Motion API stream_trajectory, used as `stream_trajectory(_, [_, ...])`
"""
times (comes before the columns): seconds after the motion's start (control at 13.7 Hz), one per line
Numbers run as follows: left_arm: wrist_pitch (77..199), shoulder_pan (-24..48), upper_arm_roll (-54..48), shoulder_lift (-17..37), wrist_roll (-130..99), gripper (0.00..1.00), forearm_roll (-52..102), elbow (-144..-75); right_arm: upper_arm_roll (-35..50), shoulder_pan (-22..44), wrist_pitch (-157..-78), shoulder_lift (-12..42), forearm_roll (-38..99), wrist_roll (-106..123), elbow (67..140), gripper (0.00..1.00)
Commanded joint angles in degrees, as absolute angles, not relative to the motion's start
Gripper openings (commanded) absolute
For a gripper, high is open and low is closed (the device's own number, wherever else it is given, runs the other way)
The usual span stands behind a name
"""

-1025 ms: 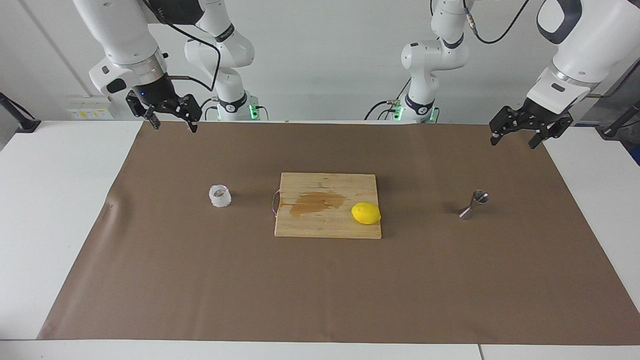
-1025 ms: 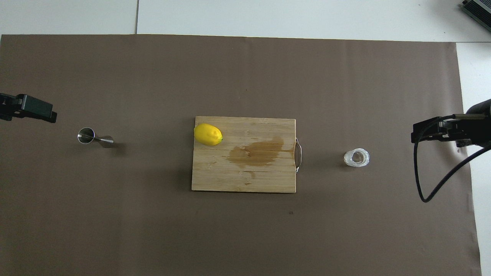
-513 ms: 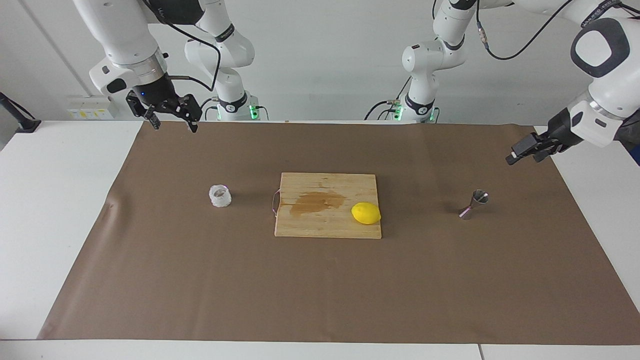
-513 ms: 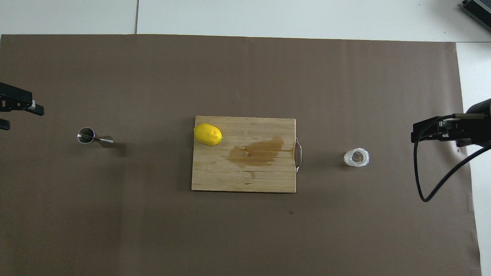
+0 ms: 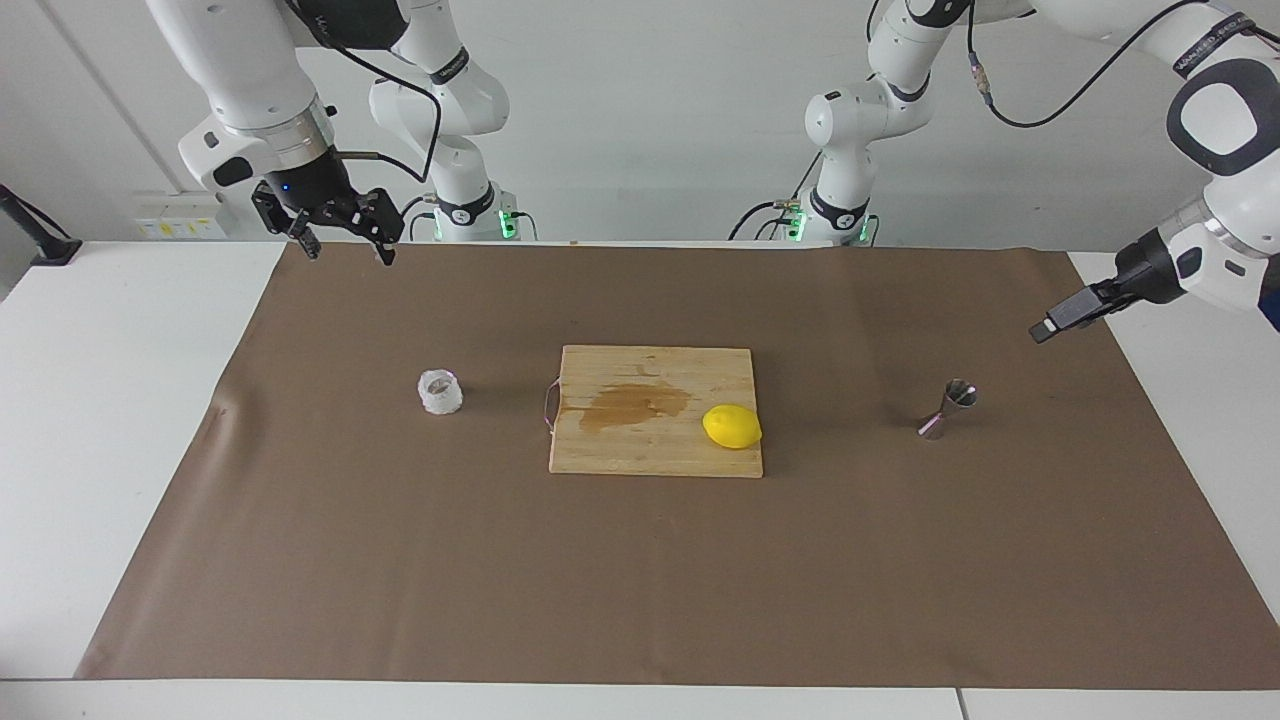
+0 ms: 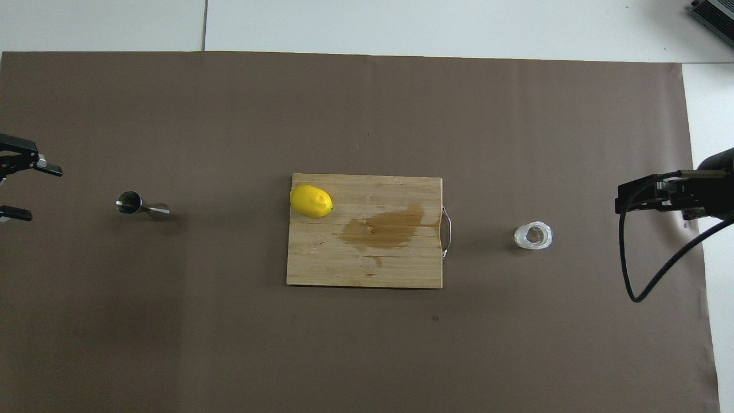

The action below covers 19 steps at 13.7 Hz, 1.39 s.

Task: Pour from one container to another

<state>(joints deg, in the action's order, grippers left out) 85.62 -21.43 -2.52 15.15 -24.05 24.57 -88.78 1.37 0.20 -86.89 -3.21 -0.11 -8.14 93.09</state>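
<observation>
The cup (image 5: pixel 439 392) stood near the right arm's end of the surface, the jigger (image 5: pixel 947 408) near the left arm's end. Both grippers, left (image 6: pixel 23 192) and right (image 5: pixel 346 245), hung with jaws open, holding nothing.

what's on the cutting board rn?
A lemon sits at the cutting board corner toward the left arm's end, beside a brownish stain. Nothing else; whatever is under the lemon is hidden.
</observation>
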Motion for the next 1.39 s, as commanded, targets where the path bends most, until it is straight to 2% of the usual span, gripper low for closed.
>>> stream_trajectory(0.0, [85.6, -26.1, -3.1, 17.6, -28.9, 1.0, 29.5, -90.7, 1.5, -2.3, -86.4, -4.2, 1.4, -8.2, 94.0, 1.0])
stream_trajectory(0.29, [86.3, -31.7, -3.1, 20.3, -29.5, 1.0, 39.5, -97.3, 1.6, -2.5, -85.8, -4.3, 1.4, -8.0, 94.0, 1.0])
stream_trajectory(0.59, [87.6, -33.9, -3.1, 21.6, -31.6, 1.0, 45.8, -102.3, 2.0, -0.5, -87.4, -4.0, -2.2, -7.9, 93.8, 1.0])
stream_trajectory(0.81, [90.2, -33.8, -3.1, 22.4, -36.4, 1.0, 51.8, -106.7, 1.8, 0.3, -87.7, -3.6, -3.5, -8.0, 93.4, 1.0])
stream_trajectory(1.32, [95.2, -31.5, -3.1, 23.3, -43.4, 1.0, 59.9, -111.2, 1.9, -0.2, -85.9, -3.9, -2.8, -8.0, 93.5, 1.0])
